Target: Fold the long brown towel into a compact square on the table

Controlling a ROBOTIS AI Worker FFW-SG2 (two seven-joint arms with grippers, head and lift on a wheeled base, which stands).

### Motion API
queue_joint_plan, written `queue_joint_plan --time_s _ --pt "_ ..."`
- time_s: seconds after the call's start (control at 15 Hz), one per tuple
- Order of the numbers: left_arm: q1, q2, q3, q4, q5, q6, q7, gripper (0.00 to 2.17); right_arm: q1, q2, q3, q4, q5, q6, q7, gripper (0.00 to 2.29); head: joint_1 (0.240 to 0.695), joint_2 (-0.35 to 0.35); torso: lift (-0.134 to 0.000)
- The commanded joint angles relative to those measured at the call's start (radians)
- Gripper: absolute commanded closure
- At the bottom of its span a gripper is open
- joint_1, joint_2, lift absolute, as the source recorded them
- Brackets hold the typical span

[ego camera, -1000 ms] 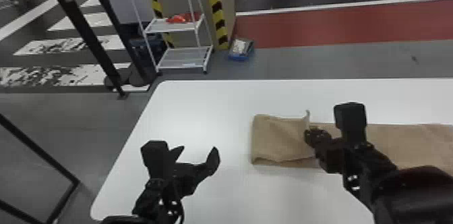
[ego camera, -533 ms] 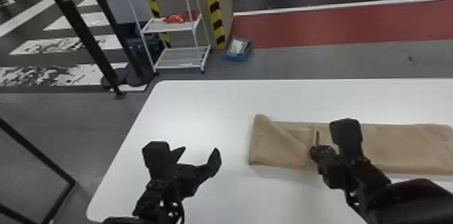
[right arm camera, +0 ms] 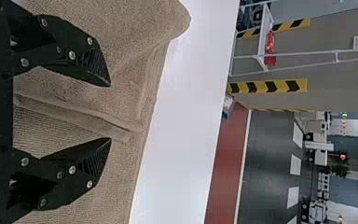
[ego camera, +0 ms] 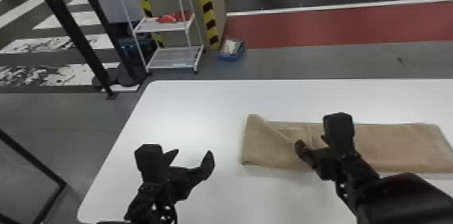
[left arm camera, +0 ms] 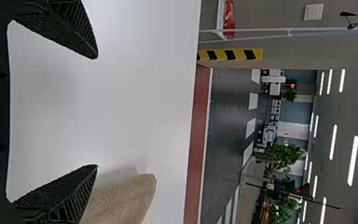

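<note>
White table (ego camera: 188,112), yellow-and-black stripes (ego camera: 206,10) beyond, upper left. Brown towel (ego camera: 397,145) right of centre, left end folded over; right gripper (ego camera: 311,141) there, half open. Left gripper (ego camera: 192,154), lower left, spread wide.

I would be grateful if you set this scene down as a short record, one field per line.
surface: white table
item: brown towel, lying flat as a long strip
fold state: left end turned over, its far corner standing slightly up; not yet a compact square
left hand: open, above the table, left of the towel
right hand: open, over the towel near its folded end, a raised ridge of cloth between its fingers
background: white rack with a red item on its upper shelf
</note>
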Motion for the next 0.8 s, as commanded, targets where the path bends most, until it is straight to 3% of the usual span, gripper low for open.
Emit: queue_joint_plan --time_s 0.0,0.53,0.73 --pt "0.005 0.000 0.000 0.004 0.000 0.000 -0.001 0.03 -0.035 0.001 0.000 0.053 -0.006 0.006 -0.011 0.23 0.695 0.222 -0.057" --pt "0.020 0.002 0.002 0.009 0.000 -0.006 -0.003 0.03 -0.065 0.001 -0.012 0.150 -0.020 0.034 -0.019 0.26 0.695 0.206 -0.057" --pt "0.020 0.002 0.000 0.007 0.000 -0.006 -0.003 0.03 -0.053 0.001 -0.009 0.138 -0.020 0.028 -0.010 0.41 0.695 0.205 -0.057"
